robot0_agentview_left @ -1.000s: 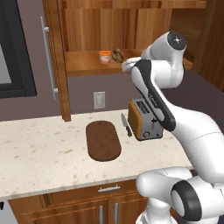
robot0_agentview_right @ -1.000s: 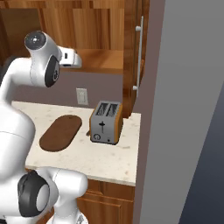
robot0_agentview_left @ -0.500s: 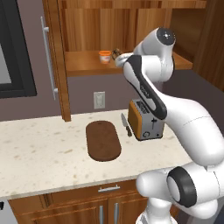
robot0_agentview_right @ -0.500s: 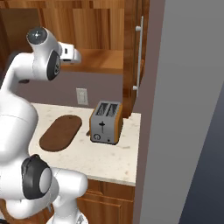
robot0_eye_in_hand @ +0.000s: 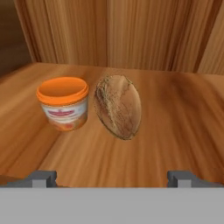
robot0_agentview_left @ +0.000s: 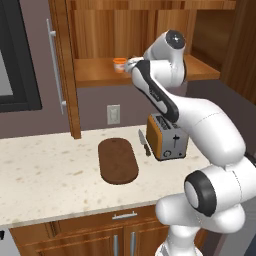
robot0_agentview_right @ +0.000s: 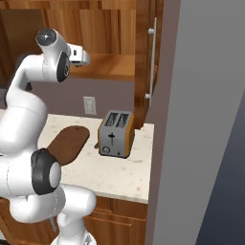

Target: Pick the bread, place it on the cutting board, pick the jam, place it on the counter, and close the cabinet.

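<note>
Gripper [robot0_eye_in_hand: 112, 178] wide open, empty, facing bread [robot0_eye_in_hand: 118, 106] at frame centre beside jam [robot0_eye_in_hand: 63, 103]; bread looks light, rigid, probably best pinched across its narrow width.

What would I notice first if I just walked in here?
The big white robot arm reaching up into the open cabinet. On its shelf, in front of the open gripper, an orange-lidded jam stands beside the brown bread. Below, a toaster sits by the dark cutting board.
</note>
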